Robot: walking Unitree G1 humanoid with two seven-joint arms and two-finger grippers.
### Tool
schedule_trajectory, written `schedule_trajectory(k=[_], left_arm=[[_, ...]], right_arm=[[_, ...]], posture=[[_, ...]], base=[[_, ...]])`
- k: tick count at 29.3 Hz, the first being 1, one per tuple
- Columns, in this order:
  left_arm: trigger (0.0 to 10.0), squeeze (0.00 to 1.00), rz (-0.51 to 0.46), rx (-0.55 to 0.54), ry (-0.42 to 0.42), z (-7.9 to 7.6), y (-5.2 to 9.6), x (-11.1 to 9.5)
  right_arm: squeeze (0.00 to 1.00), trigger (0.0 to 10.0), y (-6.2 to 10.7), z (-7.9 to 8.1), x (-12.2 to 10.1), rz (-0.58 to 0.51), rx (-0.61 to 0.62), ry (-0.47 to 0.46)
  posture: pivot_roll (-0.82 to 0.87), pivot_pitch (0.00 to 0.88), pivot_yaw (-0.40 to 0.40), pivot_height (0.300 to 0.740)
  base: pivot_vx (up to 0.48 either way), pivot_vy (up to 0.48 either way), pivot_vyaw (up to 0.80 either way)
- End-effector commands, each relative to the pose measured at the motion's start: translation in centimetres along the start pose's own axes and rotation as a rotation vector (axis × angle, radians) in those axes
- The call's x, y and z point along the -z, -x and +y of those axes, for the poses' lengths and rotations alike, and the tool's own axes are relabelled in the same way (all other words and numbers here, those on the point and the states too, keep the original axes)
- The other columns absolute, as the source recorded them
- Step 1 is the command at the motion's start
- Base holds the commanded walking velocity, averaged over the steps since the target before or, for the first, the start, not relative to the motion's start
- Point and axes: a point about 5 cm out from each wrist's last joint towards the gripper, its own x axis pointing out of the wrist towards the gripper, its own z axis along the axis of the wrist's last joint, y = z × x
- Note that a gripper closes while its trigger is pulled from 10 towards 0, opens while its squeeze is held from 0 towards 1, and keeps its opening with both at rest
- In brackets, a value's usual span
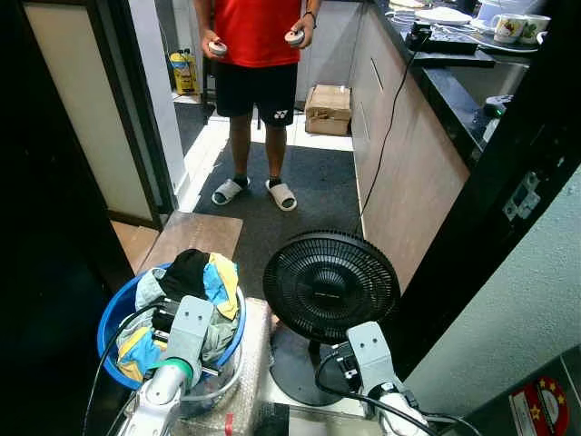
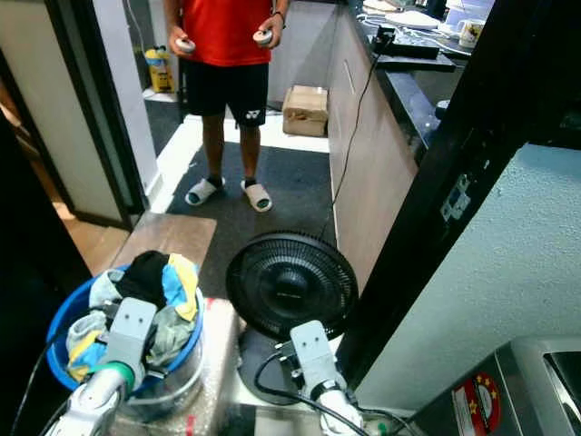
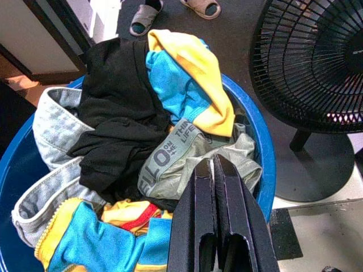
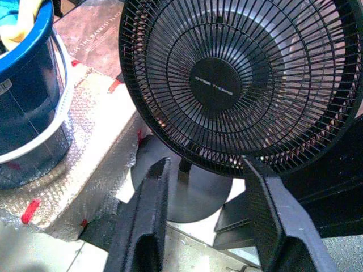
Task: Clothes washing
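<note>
Pincers at both our arms appear low in the head views. Our left pincer (image 3: 215,170) has its two black fingers pressed together, gripping nothing, and hangs just above the laundry pile. At far left we see the blue basket (image 1: 116,313), standing on a bubble-wrapped block (image 1: 250,381) and heaped with clothes: a black garment (image 3: 116,113) on top, a blue-and-yellow piece (image 3: 187,79) beside it toward the fan, a grey waistband with printed lettering (image 3: 170,161) directly ahead of the fingertips, and pale denim (image 3: 51,122) along the left rim. A white hoop (image 4: 48,127) rings the basket's side.

Moving right, a black pedestal fan (image 1: 330,283) stands on its round base (image 4: 187,192) on the floor, just beside the block. Our right pincer (image 4: 207,209) is spread wide, its fingers (image 4: 144,221) framing the fan's lower grille and stem without touching them.

Beyond, a person in a red shirt (image 1: 256,27), black shorts and slippers stands on the dark mat, holding a controller (image 1: 294,37) in each hand. A cardboard box (image 1: 329,109) sits behind. At right runs the kitchen counter (image 1: 445,91), carrying mugs (image 1: 517,27) and a cable trailing down its front.
</note>
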Motion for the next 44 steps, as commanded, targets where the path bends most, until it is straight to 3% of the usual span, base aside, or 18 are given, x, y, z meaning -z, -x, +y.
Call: schedule_trajectory(k=[1, 6, 7, 8, 9, 14, 15, 16, 17, 18, 30, 31, 32, 33, 35, 37, 42, 44], left_arm=[[0.0, 0.0, 0.021, 0.013, -0.006, -0.2, 0.3, 0.8], [0.0, 0.0, 0.025, 0.01, -0.009, -0.2, 0.3, 0.8], [3.8, 0.0, 0.032, 0.004, -0.011, -0.2, 0.3, 0.9], [3.8, 0.0, 0.032, 0.004, -0.011, -0.2, 0.3, 0.9], [9.7, 0.0, 0.036, -0.001, -0.015, -0.1, 0.3, 1.0], [10.0, 0.0, 0.044, -0.007, -0.026, 0.0, 0.3, 1.1], [10.0, 0.85, 0.043, -0.004, -0.023, -0.1, 0.3, 1.1], [10.0, 1.0, 0.038, 0.003, -0.015, -0.1, 0.3, 1.1], [10.0, 1.0, 0.038, 0.003, -0.015, -0.1, 0.3, 1.1], [10.0, 1.0, 0.036, 0.005, -0.011, -0.2, 0.3, 1.1], [10.0, 1.0, 0.039, -0.002, -0.015, -0.1, 0.4, 1.1], [10.0, 0.0, 0.04, -0.002, -0.019, -0.1, 0.3, 1.1], [10.0, 0.0, 0.04, -0.002, -0.019, -0.1, 0.3, 1.1], [10.0, 0.0, 0.027, 0.0, -0.024, -0.1, 0.3, 0.9], [10.0, 0.0, 0.027, 0.0, -0.024, -0.1, 0.3, 0.9], [10.0, 0.0, -0.052, 0.017, -0.043, 0.3, 1.0, 0.2], [10.0, 0.0, -0.108, 0.04, -0.05, 0.5, 1.9, -0.4], [10.0, 0.0, -0.161, 0.084, -0.04, 0.5, 4.3, -1.1]], right_arm=[[0.0, 0.0, 0.2, 0.2, 0.4, 0.011, -0.004, -0.004], [0.0, 0.0, 0.2, 0.1, 0.4, 0.015, -0.001, -0.002], [0.0, 3.6, 0.2, 0.1, 0.5, 0.021, 0.001, -0.001], [0.0, 3.6, 0.2, 0.1, 0.5, 0.021, 0.001, -0.001], [0.0, 10.0, 0.2, 0.1, 0.5, 0.025, 0.002, -0.001], [0.0, 10.0, 0.2, 0.1, 0.5, 0.031, 0.001, -0.001], [0.0, 10.0, 0.1, 0.1, 0.5, 0.031, 0.001, -0.001], [0.0, 10.0, 0.1, 0.1, 0.5, 0.03, -0.002, -0.009], [0.0, 10.0, 0.1, 0.1, 0.5, 0.03, -0.002, -0.009], [1.0, 10.0, 0.1, 0.1, 0.5, 0.027, -0.008, -0.016], [1.0, 10.0, 0.1, 0.3, 0.4, 0.024, -0.018, -0.026], [0.44, 10.0, 0.1, 0.3, 0.4, 0.022, -0.015, -0.014], [0.44, 10.0, 0.1, 0.3, 0.4, 0.022, -0.015, -0.014], [0.0, 10.0, 0.1, 0.2, 0.3, 0.015, -0.011, 0.001], [0.0, 10.0, 0.1, 0.2, 0.3, 0.015, -0.011, 0.001], [0.0, 10.0, 0.1, -0.1, -0.4, -0.046, 0.002, 0.035], [0.0, 10.0, 0.4, -0.5, -1.0, -0.098, 0.02, 0.028], [0.0, 10.0, 1.6, -1.3, -2.0, -0.195, 0.059, -0.001]], posture=[[0.08, 0.0, 0.017, 0.74], [0.07, 0.0, 0.016, 0.74], [0.07, 0.0, 0.016, 0.74], [0.07, 0.0, 0.016, 0.74], [0.07, 0.0, 0.017, 0.74], [0.07, 0.0, 0.017, 0.74], [0.07, 0.0, 0.017, 0.74], [0.07, 0.0, 0.017, 0.74], [0.07, 0.0, 0.017, 0.74], [0.07, 0.0, 0.017, 0.74], [0.08, 0.0, 0.016, 0.74], [0.08, 0.0, 0.016, 0.74], [0.08, 0.0, 0.016, 0.74], [0.08, 0.0, 0.016, 0.74], [0.08, 0.0, 0.016, 0.74], [0.08, 0.0, 0.019, 0.74], [0.08, 0.0, 0.019, 0.74], [0.08, 0.0, 0.021, 0.74]], base=[[0.0, 0.0, 0.0], [0.0, 0.0, 0.0], [0.0, 0.0, 0.0], [0.0, 0.0, 0.0], [0.0, 0.0, 0.0], [0.0, 0.0, 0.0], [0.0, 0.0, 0.0], [0.0, 0.0, 0.0], [0.0, 0.0, 0.0], [0.0, 0.0, 0.0], [0.0, 0.0, 0.0], [0.0, 0.0, 0.0], [0.0, 0.0, 0.0], [0.0, 0.0, 0.0], [0.0, 0.0, 0.0], [0.0, 0.0, 0.0], [0.0, 0.0, 0.0], [0.0, 0.0, 0.0]])
